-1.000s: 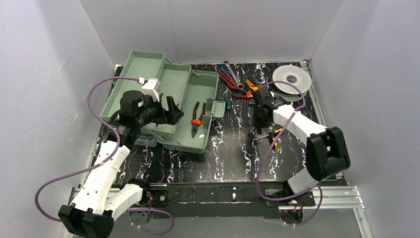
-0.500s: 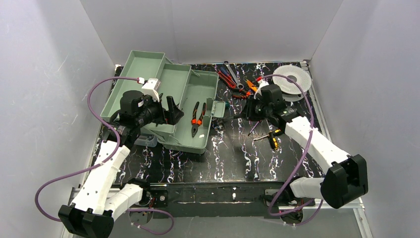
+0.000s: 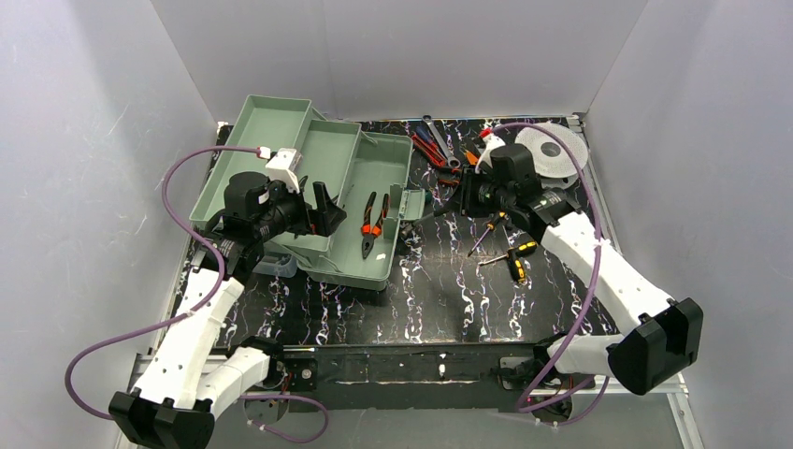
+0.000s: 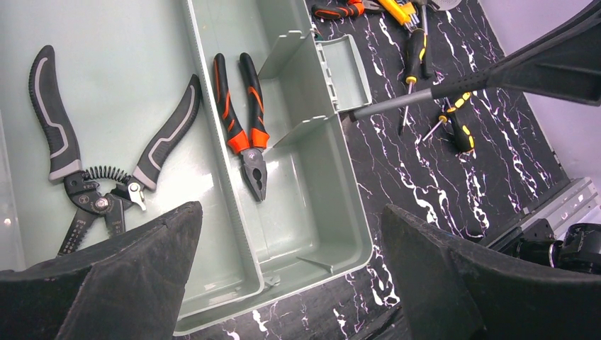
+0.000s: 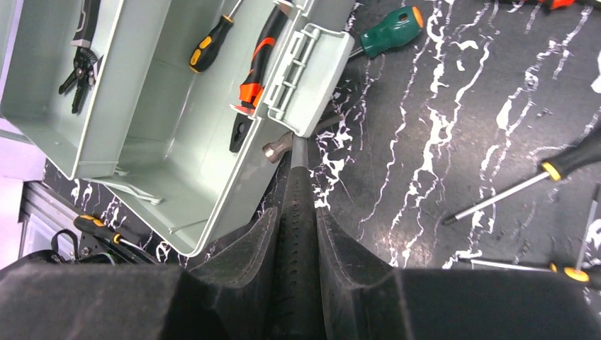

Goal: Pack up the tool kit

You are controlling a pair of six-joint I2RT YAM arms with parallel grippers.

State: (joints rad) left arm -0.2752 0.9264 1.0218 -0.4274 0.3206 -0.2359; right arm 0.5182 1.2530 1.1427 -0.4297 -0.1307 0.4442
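The open tool kit (image 3: 379,178) sits on the counter (image 3: 449,290), far left. Its right end is just left of the right gripper (image 5: 295,212), the nearer one, which is clenched on a black-handled hammer (image 5: 296,188) whose shaft points at that end. The left gripper (image 4: 289,209) hangs spread wide above the trays.

Gripped tool (image 4: 397,105) — tip visible (beside tool kit (image 4: 306,207)).

Right gripper (image 5: 301,241) shifted left with black-handled tool (image 4: 397,103); tool's metal end now just beside toolbox (image 3: 385,166) right wall. Right elbow (image 3: 655,341) swung outward, toward near edge.
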